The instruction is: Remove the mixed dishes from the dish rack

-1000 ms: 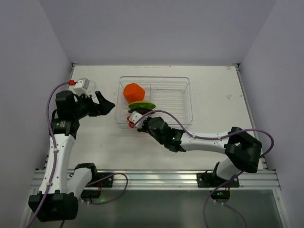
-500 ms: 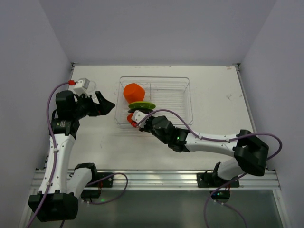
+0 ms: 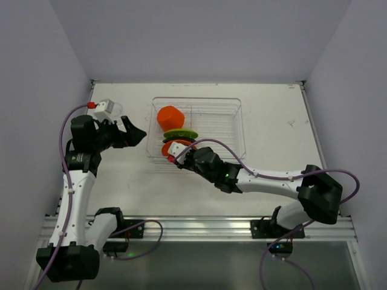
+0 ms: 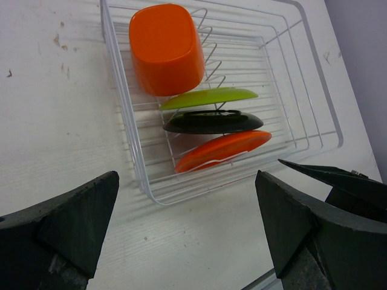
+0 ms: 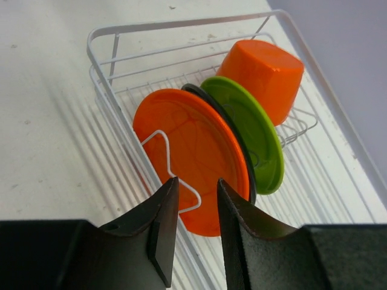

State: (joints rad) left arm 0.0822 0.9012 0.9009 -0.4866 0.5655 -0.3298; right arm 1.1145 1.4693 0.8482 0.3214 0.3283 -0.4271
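Right arm has drawn back a touch from a second ago. Its elbow sits lower and nearer the table's 3 o'clock edge, and the right gripper (image 3: 175, 151) is still at the rack's (image 3: 233, 103) 7 o'clock corner. More of the orange plate (image 3: 166, 147) now shows around it. The left arm hasn't budged.

From the right wrist, the right gripper (image 5: 196, 184) has its jaws a narrow gap apart. The orange plate (image 5: 187, 145) and a wire loop show through that gap, and whether either finger touches the plate, I can't tell.

All the dishes sit at the rack's 9 o'clock end. The orange plate stands on edge, the black plate (image 5: 233, 145) tight behind it and the green plate (image 5: 254, 133) behind that. The cup (image 5: 263, 72) lies tipped at their 12 o'clock.

The left gripper (image 3: 134, 134) hangs at 9 o'clock of the rack, above bare table, jaws wide apart and holding nothing. Its camera looks between the fingers (image 4: 72, 211) at the cup (image 4: 166, 48), green plate (image 4: 208, 96), black plate (image 4: 211, 122) and orange plate (image 4: 224, 148), all leaning in the wires.

From above, the black plate is all but hidden under the green plate (image 3: 181, 133). The right fingertips are lost beneath the wrist. The cup (image 3: 170, 116) stays plain to see.
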